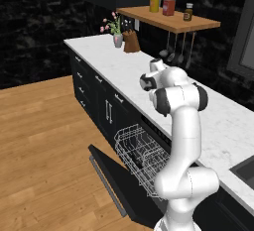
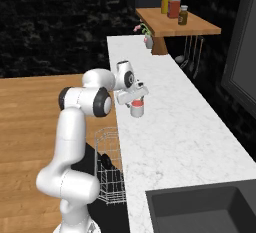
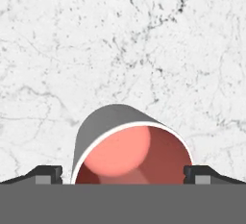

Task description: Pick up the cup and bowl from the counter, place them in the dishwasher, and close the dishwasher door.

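The white marble surface runs long on top of black cabinets. At its far end I see a flower vase and a brown block standing side by side. A dark sink is set into its near end. The cup is between my open gripper's fingers, on the marble near its front edge

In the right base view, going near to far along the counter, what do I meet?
Sink → cup, with the gripper at it → wooden shelf carrying the jars → flower vase, all over the counter.
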Controlling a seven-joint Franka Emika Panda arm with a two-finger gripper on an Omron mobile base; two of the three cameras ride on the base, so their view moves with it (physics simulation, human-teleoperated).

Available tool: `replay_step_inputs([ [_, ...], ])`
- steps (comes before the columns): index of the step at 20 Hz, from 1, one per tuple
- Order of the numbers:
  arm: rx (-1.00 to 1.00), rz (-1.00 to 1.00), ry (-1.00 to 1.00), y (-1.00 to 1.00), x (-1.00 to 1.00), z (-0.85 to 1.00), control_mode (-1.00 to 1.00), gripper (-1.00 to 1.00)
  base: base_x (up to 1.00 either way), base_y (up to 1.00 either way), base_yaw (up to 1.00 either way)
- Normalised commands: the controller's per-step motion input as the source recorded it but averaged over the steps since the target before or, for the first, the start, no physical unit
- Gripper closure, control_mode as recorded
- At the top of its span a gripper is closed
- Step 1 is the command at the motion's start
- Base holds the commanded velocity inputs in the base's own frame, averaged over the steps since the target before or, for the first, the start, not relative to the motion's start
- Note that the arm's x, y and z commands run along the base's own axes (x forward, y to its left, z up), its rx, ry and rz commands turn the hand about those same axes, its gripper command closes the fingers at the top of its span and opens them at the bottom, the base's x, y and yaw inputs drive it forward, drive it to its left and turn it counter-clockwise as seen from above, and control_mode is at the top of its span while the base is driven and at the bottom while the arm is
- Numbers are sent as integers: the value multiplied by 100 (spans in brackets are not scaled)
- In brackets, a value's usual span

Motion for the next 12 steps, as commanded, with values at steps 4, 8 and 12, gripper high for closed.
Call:
replay_step_inputs([
  [4, 0, 3, 0, 9, 0, 0, -100, -100, 0, 0, 0],
  [8, 0, 4, 0, 13, 0, 0, -100, -100, 0, 0, 0],
  [12, 0, 3, 0, 6, 0, -4, -100, -100, 0, 0, 0],
])
